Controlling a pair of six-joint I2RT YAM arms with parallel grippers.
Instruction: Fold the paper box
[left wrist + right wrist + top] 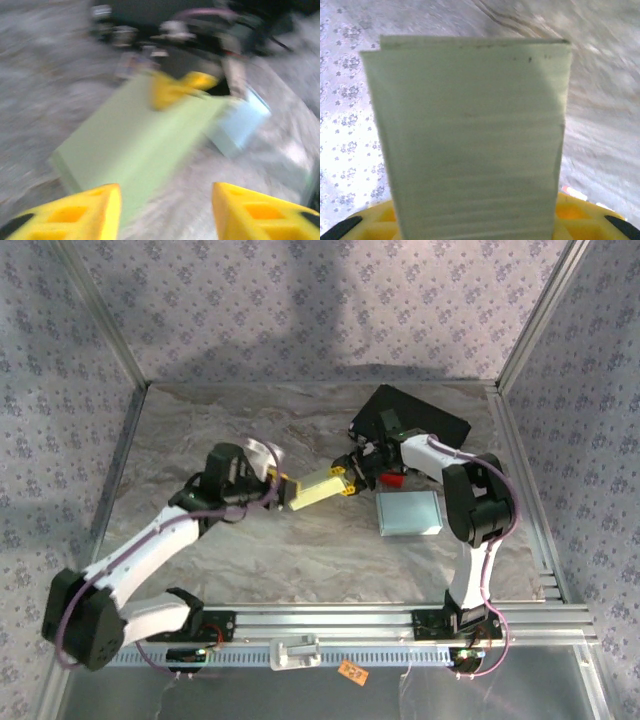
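Your paper box (318,490) is a flat, pale green piece stretched between the two arms over the middle of the table (200,430), with its long side running from lower left up to the right. Your right gripper (348,478) has the end farther from your left arm. In the right wrist view the green sheet rises straight out from the yellow fingers (580,215), which pinch it at its bottom edge. The left wrist view shows yellow tips closed on that same end. Your left gripper (283,486) sits at the box's other end with its fingers (95,210) spread wide, and from its own camera the box lies just ahead of the tips rather than between them. You cannot tell through the blur whether those tips touch the box's edge, or whether that end rests on the table. A light blue box (408,513) lies on the table just beside the right arm. A black panel (420,420) lies beyond it, near the back wall.
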